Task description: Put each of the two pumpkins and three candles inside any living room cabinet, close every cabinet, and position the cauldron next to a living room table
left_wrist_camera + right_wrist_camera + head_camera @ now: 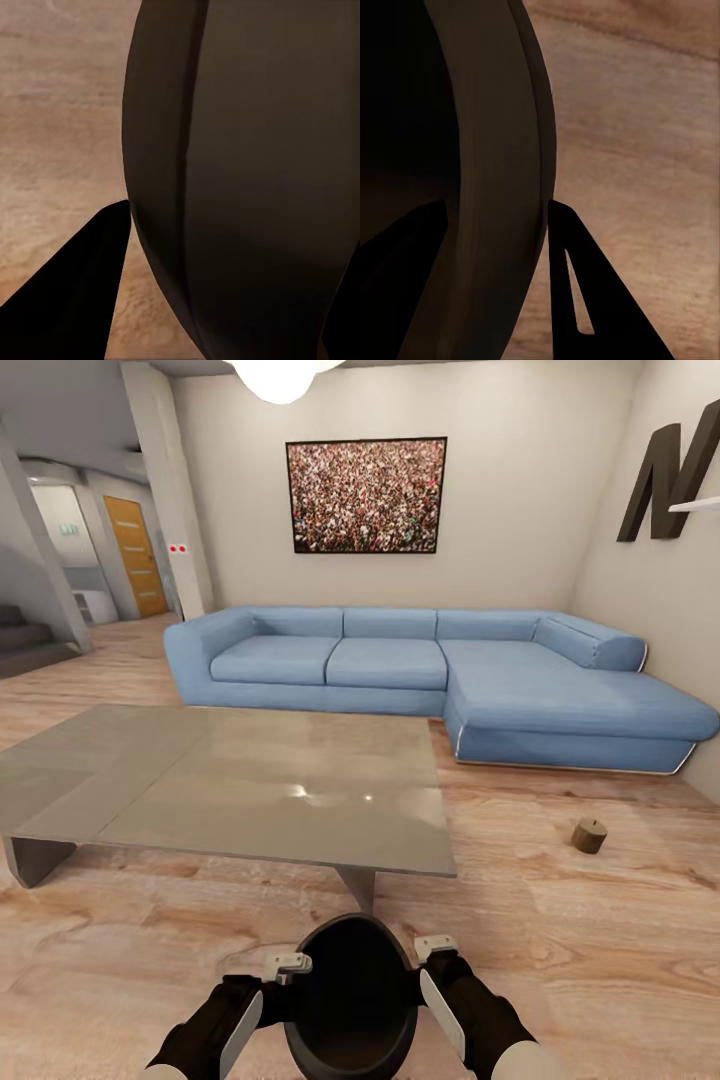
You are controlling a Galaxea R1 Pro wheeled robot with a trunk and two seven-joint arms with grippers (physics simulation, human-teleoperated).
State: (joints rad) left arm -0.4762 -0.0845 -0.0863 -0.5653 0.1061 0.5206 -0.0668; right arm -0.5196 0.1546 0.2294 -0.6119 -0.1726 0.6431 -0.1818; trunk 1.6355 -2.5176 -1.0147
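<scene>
You've got the cauldron (pixel 350 1000) at frame bottom, rim pinched by left gripper (pixel 268 988) and right gripper (pixel 432 975); rigid, likely heavy, keep both rim grips.

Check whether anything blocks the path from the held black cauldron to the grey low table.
Nothing visible does. The black round cauldron, held between both grippers, hangs over bare wood floor just short of the grey rectangular table. A small brown object lies well aside.

- Head view looks forward and down from above both arms, over the cauldron (pixel 350 1000) toward low table (pixel 230 780) and sofa (pixel 440 670).
- Both wrist views sit very close against the cauldron's wall, with wood floor (pixel 52 112) behind; all three share these.
</scene>
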